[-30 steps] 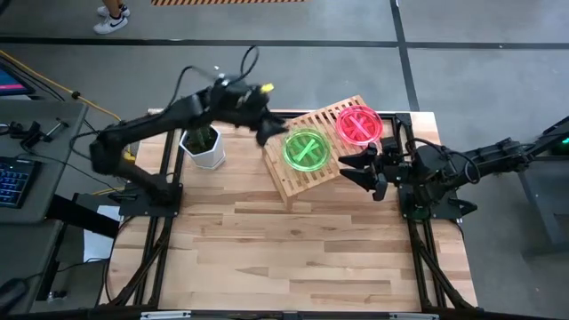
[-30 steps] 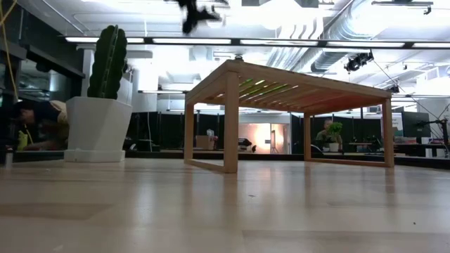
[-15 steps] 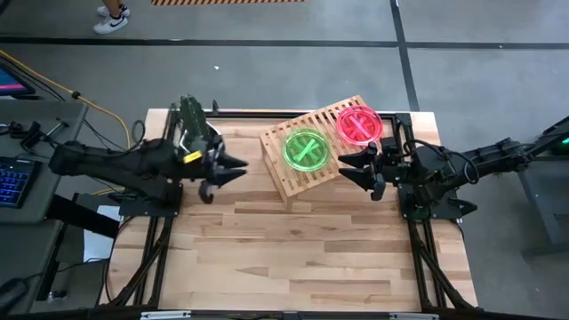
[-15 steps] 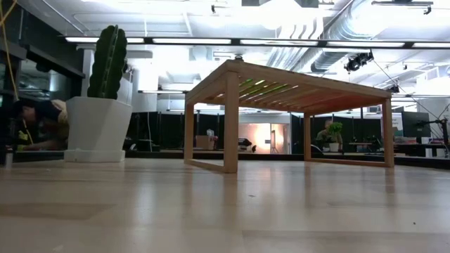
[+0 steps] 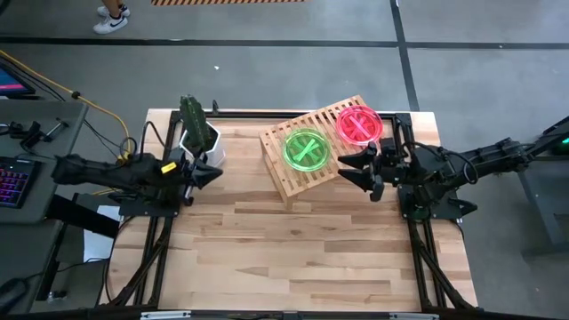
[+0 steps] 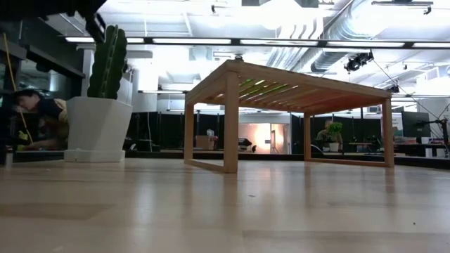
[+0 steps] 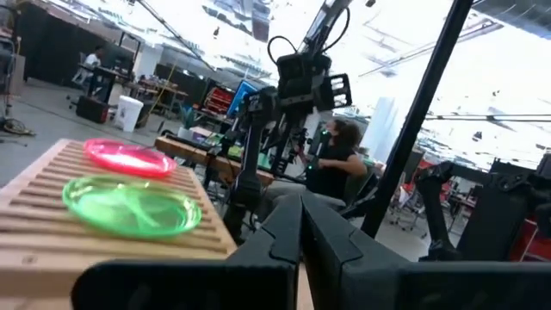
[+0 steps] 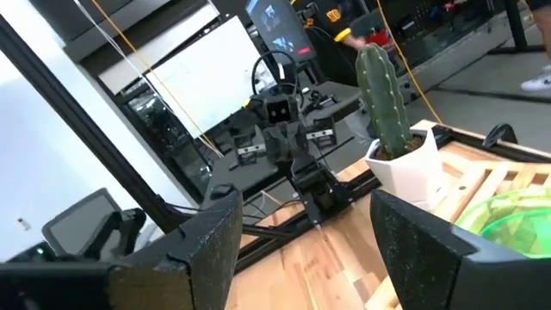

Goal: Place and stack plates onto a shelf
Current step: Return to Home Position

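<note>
The light-wood slatted shelf point(image 5: 293, 169) stands on its legs at the table's far middle, turned askew; it also shows in the low view point(image 6: 288, 88). A neon green plate point(image 5: 306, 149) lies on its slats at the middle and a pink-red plate point(image 5: 359, 124) at its far right corner. Whether each is one plate or a stack, I cannot tell. Both show in the left wrist view, green point(image 7: 129, 207) and pink point(image 7: 129, 158). My left gripper point(image 5: 216, 173) is shut and empty, left of the shelf. My right gripper point(image 5: 348, 169) is open and empty, over the shelf's near right corner.
A cactus in a white pot point(image 5: 197, 135) stands at the far left of the table, just behind my left gripper, and shows in the low view point(image 6: 98, 119). Bare tabletop point(image 5: 293, 249) lies across the near half. People sit in the room beyond.
My left arm has drawn back from above the shelf's far left corner toward the table's left edge and has come down in front of the cactus pot. The plates and shelf have stayed where they were.
</note>
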{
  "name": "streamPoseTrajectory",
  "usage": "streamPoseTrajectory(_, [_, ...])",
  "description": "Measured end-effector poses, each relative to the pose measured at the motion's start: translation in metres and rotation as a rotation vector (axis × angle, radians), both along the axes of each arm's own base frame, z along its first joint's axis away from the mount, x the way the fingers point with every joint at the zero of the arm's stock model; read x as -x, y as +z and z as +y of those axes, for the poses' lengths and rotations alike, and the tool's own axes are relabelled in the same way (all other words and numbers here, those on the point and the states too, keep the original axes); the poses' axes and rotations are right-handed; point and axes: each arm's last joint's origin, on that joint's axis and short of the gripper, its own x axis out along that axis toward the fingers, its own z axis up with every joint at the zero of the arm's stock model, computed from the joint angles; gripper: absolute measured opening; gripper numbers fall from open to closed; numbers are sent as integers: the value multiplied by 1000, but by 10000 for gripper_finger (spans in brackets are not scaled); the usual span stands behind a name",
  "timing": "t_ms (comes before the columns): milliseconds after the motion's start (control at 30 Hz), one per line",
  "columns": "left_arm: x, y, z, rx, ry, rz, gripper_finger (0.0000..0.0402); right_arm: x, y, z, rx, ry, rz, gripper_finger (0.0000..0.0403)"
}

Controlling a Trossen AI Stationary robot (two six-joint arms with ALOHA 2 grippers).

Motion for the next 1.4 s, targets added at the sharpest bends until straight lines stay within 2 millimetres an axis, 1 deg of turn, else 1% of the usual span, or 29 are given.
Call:
streamPoseTrajectory(100, [3,-13,0,8,-7,7,0,0,0,0,-37,1,0,238])
streamPoseTrajectory(233, [5,-29,0,23,-21,-36,0,0,-4,0,-93,1,26,238])
streamPoseTrajectory(333, [7,-43,-1,40,-31,-67,0,0,-6,0,-99,0,46,238])
streamPoseTrajectory(433, [8,-53,0,74,-37,-86,0,0,-7,0,-97,0,55,238])
streamPoseTrajectory(600, [8,-54,0,85,-40,-75,0,1,-10,1,-88,28,96,238])
streamPoseTrajectory(700, [8,-54,0,120,-52,-73,1,8,-15,0,-76,81,160,230])
streamPoseTrajectory(767, [8,-54,-1,158,-83,-73,1,18,-19,-1,-60,114,231,210])
streamPoseTrajectory(800, [8,-54,-1,172,-95,-73,1,25,-22,-2,-52,119,271,193])
streamPoseTrajectory(900, [8,-55,-1,179,-98,-69,1,49,-25,-7,-7,129,344,128])
streamPoseTrajectory(1000, [8,-55,-1,157,-92,-67,1,70,-25,-11,53,111,354,50])
streamPoseTrajectory(1033, [8,-55,-1,149,-89,-67,1,75,-26,-12,64,111,331,26])
streamPoseTrajectory(1067, [8,-55,-1,143,-88,-67,1,79,-29,-13,69,119,301,13])
streamPoseTrajectory(1100, [8,-55,-1,139,-87,-66,1,82,-34,-13,71,126,269,10])
streamPoseTrajectory(1167, [8,-55,-1,140,-86,-64,1,86,-49,-13,51,158,178,21])
streamPoseTrajectory(1233, [8,-56,-1,140,-87,-59,1,86,-69,-13,40,175,113,26])
streamPoseTrajectory(1300, [7,-56,-1,139,-86,-51,1,87,-88,-13,39,181,62,19])
streamPoseTrajectory(1400, [7,-57,-1,138,-85,-43,1,91,-108,-14,53,180,9,3])
